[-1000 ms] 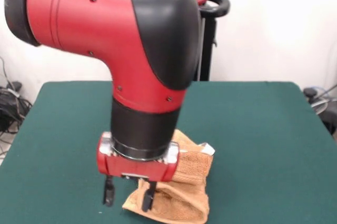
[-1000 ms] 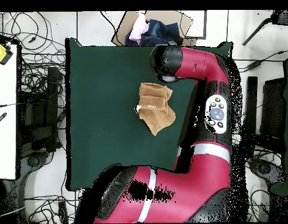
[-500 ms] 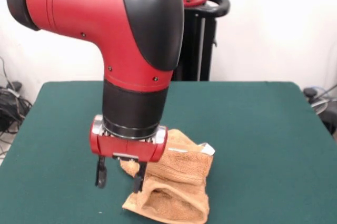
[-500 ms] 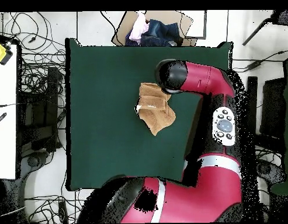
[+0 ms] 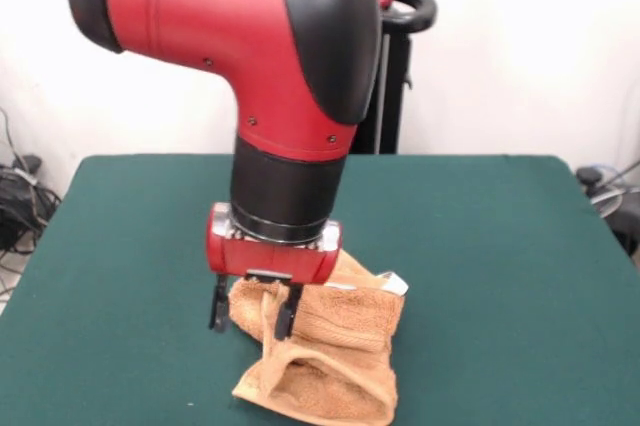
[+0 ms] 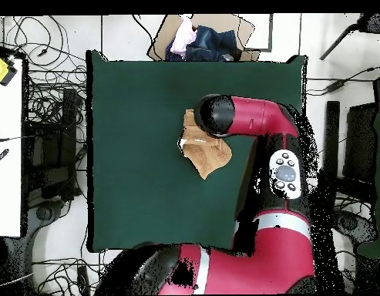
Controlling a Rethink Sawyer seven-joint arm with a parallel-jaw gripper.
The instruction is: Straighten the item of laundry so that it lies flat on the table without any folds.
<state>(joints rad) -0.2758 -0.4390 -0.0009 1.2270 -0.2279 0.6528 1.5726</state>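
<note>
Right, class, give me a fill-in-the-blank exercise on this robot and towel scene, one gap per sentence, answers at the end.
1. The towel lies on a table whose top is dark ____.
2. The towel is not flat; it is ____.
3. The open claw hangs over the towel's ____ edge in the front view.
4. The arm above the claw is black and ____.

Missing words: green; crumpled; left; red

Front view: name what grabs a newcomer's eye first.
The bulky red and black arm fills the upper middle, its gripper open over the left edge of a crumpled orange-tan towel. The towel lies bunched in folds near the front of the green table.
</note>
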